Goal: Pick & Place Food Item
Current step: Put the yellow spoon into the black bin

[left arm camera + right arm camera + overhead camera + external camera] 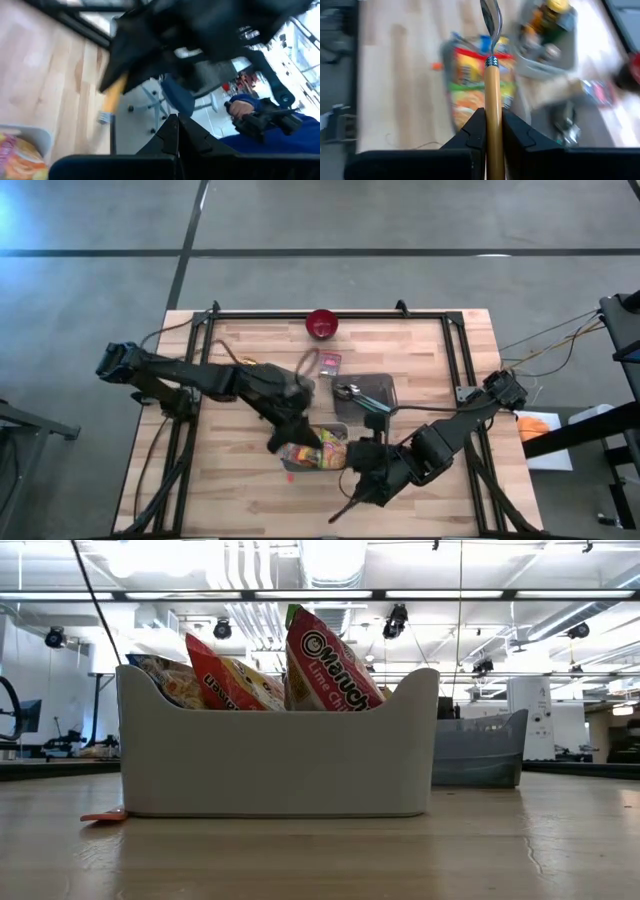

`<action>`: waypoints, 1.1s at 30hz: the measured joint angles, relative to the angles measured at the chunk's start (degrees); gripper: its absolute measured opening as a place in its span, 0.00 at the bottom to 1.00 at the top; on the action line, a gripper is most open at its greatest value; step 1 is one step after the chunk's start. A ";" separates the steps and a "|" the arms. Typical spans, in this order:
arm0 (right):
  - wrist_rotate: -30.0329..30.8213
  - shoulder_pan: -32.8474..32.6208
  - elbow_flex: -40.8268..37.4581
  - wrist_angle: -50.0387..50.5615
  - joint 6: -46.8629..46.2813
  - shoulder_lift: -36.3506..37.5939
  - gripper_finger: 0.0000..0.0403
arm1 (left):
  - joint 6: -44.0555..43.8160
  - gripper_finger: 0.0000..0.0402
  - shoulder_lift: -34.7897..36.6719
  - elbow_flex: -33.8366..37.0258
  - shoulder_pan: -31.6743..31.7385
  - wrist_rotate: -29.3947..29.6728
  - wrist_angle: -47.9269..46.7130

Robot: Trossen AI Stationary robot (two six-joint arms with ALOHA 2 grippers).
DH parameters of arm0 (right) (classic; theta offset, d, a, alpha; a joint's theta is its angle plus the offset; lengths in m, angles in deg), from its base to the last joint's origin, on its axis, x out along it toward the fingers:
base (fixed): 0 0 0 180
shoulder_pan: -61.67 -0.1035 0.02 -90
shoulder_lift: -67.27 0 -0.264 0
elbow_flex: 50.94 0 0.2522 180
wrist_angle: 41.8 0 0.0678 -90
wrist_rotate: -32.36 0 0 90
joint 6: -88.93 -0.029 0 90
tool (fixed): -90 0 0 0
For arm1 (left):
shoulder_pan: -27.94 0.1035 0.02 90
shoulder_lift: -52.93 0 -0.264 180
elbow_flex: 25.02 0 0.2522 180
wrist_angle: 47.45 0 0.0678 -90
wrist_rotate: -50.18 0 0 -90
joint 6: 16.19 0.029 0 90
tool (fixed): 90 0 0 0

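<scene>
Right wrist view: right gripper (pixel 489 131) fingers pinch a wooden-handled spoon (pixel 491 75), metal bowl forward, above the white bin (pixel 318 456) | Low view: white bin holds Maruchan ramen packets (pixel 325 665), upright, packed side by side | Left wrist view: left gripper (pixel 178 134) fingers pressed together, beside white bin

noodle packets (pixel 300 665) in bin (pixel 270 770)
</scene>
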 joint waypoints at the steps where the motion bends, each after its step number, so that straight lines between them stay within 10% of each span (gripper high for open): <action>1: 1.14 0.02 -0.42 1.34 -1.81 0.16 0.06 | 0.73 0.00 1.42 0.00 0.17 0.50 -0.77; 15: 3.79 8.19 -28.65 -4.04 -19.62 20.91 0.06 | 12.63 0.00 22.13 8.22 -4.30 24.93 -9.33; 23: -6.87 16.06 -56.02 -34.91 -20.57 40.09 0.06 | 14.34 0.00 28.97 22.40 -4.91 25.65 7.14; 33: -17.83 24.59 -64.76 -38.14 -20.77 40.31 0.06 | 14.19 0.00 29.99 29.70 -3.20 25.66 13.46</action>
